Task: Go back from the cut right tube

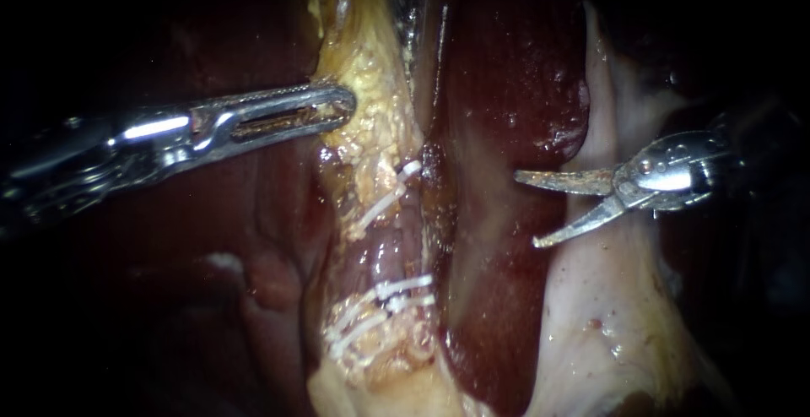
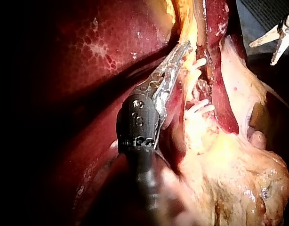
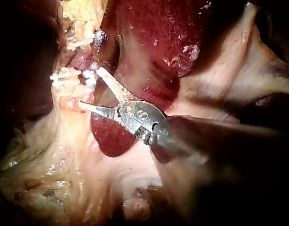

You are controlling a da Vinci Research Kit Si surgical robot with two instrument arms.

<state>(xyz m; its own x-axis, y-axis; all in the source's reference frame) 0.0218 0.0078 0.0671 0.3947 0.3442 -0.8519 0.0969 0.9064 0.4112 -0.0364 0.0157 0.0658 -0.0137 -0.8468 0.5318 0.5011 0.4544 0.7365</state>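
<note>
The right instrument (image 1: pixel 530 210), a pair of curved blades entering from the right, is hovering with its hand open and a clear gap showing between the two jaws. It is hanging over the dark red liver (image 1: pixel 506 88), beside a sheet of pale tissue (image 1: pixel 607 316). The blades are holding nothing and are standing well apart from the tube (image 1: pixel 381 248), which is running down the middle of the field inside a strip of yellow fatty tissue (image 1: pixel 371 71). White clips (image 1: pixel 403 286) are crossing the tube in two groups, one above and one below a bare purplish stretch; whether that stretch is severed cannot be told. The left instrument (image 1: pixel 342 103), coming in from the left, is gripping the edge of the fatty tissue above the upper clips, its hand closed with both slotted jaws on the tissue. In the right wrist view, the open blades are pointing toward the clips.
</note>
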